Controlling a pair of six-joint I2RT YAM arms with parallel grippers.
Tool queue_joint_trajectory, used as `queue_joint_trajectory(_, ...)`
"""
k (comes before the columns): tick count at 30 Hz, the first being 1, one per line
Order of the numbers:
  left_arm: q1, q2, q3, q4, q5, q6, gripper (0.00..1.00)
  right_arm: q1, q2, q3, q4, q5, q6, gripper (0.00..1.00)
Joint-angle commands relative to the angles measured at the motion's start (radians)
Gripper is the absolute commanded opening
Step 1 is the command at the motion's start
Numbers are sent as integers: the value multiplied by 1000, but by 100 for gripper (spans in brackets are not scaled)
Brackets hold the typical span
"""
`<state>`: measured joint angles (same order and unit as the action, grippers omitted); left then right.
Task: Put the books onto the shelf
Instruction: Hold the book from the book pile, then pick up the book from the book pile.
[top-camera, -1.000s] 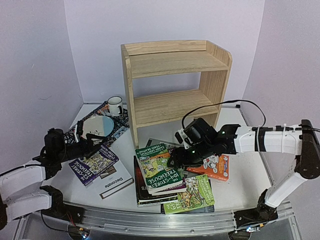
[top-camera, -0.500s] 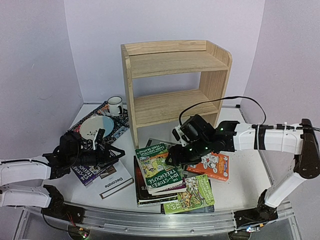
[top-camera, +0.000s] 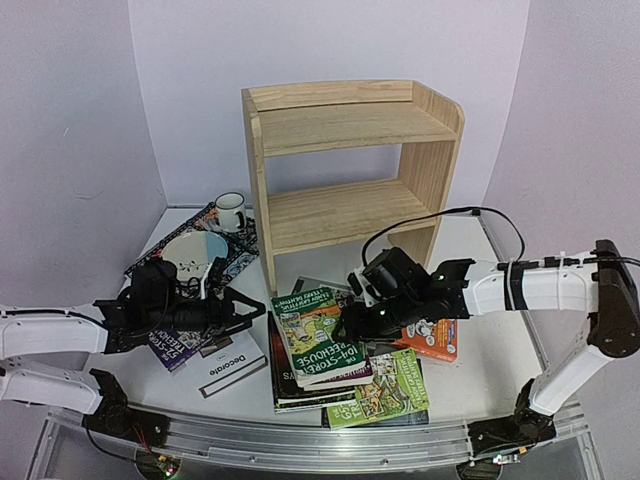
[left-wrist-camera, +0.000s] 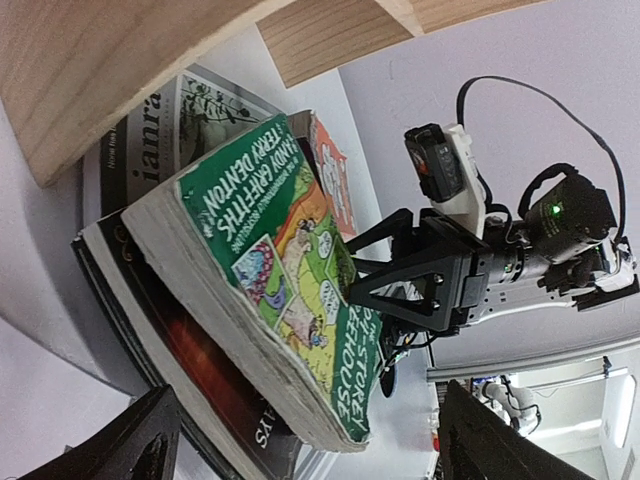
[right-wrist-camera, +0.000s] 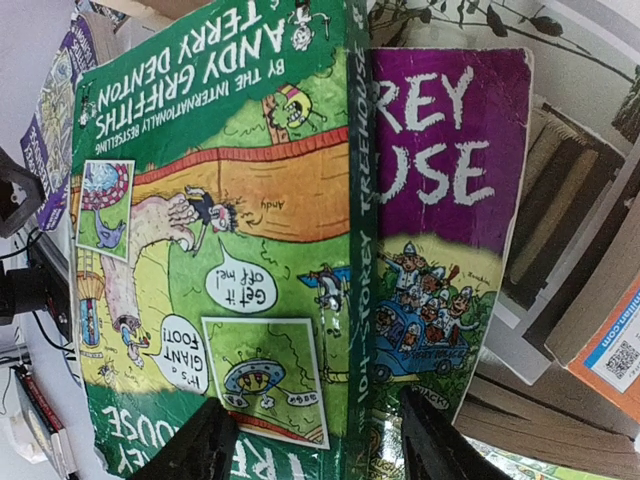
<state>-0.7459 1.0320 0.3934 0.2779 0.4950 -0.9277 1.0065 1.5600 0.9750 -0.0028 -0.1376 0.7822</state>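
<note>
The pine shelf stands at the back, both tiers bare. The books lie in a heap in front of it. A green Treehouse book tops the heap, over a purple one and a dark one. My right gripper hovers open over the green book's spine edge, its fingers straddling the spine. My left gripper is open just left of the heap, with the green book seen between its fingers. A purple book and the white "Decorate" lie under the left arm.
An orange book, a second green one and the grey "ianra" book lie round the heap. A patterned mat at the back left carries a mug and a plate. The right arm's cable loops in front of the shelf.
My left arm has reached right, from over the mat's edge to beside the book heap. The right gripper has slid slightly left and down over the green book, its jaws a little narrower.
</note>
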Motion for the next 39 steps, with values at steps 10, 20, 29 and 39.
queue_joint_trajectory(10,-209,128,111,26,-107,-208,89,4,6,-59,9,-5,81,46)
queue_joint_trajectory(20,-225,230,140,31,-130,-240,89,5,13,-74,38,-3,95,46)
queue_joint_trajectory(29,-226,301,153,92,-128,-248,83,5,6,-86,49,-11,106,46)
queue_joint_trajectory(39,-227,367,160,154,-110,-266,80,5,-4,-105,75,-16,122,46)
